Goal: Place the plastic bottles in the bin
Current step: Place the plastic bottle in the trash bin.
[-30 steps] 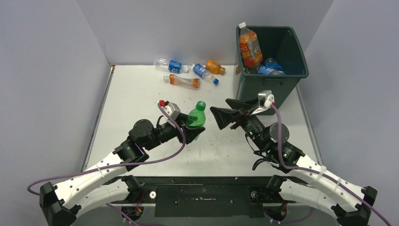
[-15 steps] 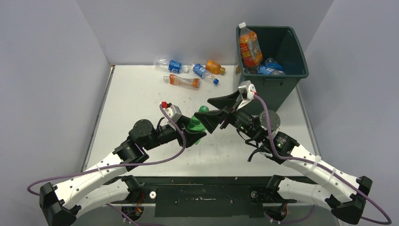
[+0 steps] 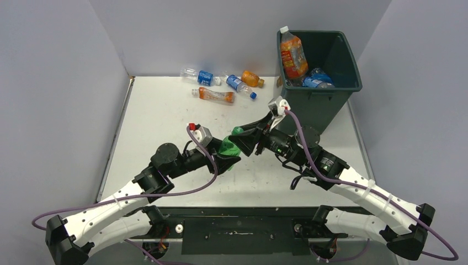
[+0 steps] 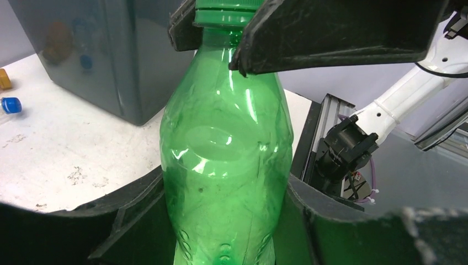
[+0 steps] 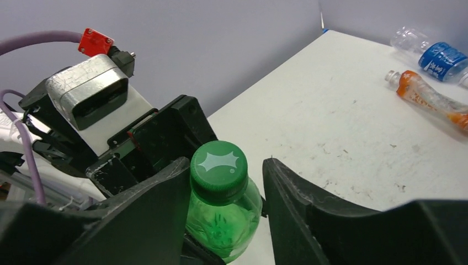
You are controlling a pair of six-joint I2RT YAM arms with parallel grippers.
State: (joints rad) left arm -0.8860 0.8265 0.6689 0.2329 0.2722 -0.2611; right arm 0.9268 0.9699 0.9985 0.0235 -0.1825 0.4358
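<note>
— Green plastic, is that what the two arms have between them?

— Yes, a green bottle (image 4: 226, 154) with a green cap. The left pincer (image 3: 227, 155) is closed on its body, one finger at each side. It holds the bottle above the worktop (image 3: 165, 113), tilted, with the cap toward the right arm.

— And the other arm?

— The right pincer (image 5: 227, 168) stands around the neck, one finger at each side of the cap. It is only narrowly apart. One finger seems to touch the cap and beside the other I see a small gap, so it does not grip.

— Where are the other bottles?

— Farther away, near the back edge of the worktop, lie four bottles. There are two clear bottles with blue labels (image 3: 200, 76), one small orange bottle (image 3: 251, 78), and a little nearer one crushed bottle with an orange label (image 3: 214, 95).

— And the bin?

— The dark green bin (image 3: 331, 105) stands at the far right of the worktop, beyond the right arm. Inside, a tall orange bottle (image 3: 291, 54) with a white cap leans at the left wall and reaches above the rim. Lower in the bin I see blue-labelled bottles (image 3: 317, 80).
</note>
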